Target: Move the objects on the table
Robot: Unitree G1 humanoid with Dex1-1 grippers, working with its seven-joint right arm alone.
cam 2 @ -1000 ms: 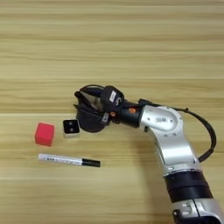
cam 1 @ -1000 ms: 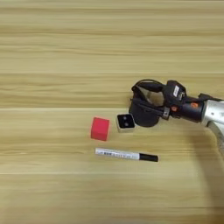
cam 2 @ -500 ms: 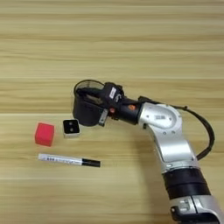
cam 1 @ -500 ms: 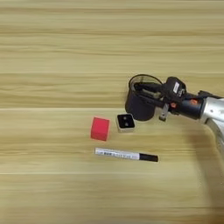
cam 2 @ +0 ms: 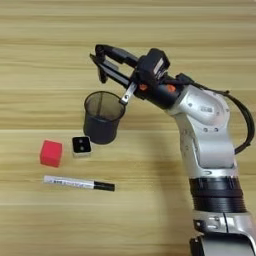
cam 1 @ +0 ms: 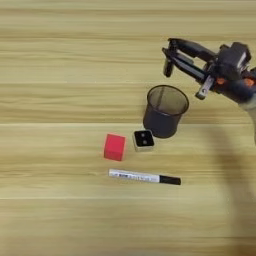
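Cup work is looking finished for now: the pen cup (cam 2: 102,117) is standing upright on the table (cam 1: 50,60), and your right gripper (cam 2: 111,66) is hanging above and just beyond its far rim, touching nothing. You are holding the two black fingers (cam 1: 186,56) closed together, reaching out to the left, and nothing is sitting between them.

The white-barrelled marker (cam 1: 144,176) is lying flat on the near side of the cup, its black cap pointing right. Between cup and marker, the red cube (cam 1: 114,146) and the small white block (cam 1: 144,140) are sitting side by side, the block just beside the cup's base. You are not seeing a second, all-black marker on the open table; whether one is inside the dark cup is hard to tell.

By my reading, you are between steps, with the marker as the likely next pick. That is calling for a swing toward the near side, clearing the cup rim on the way, then a low descent with the fingers straddling the slim barrel across its width. Watch the block and cube: they are sitting close to the path.
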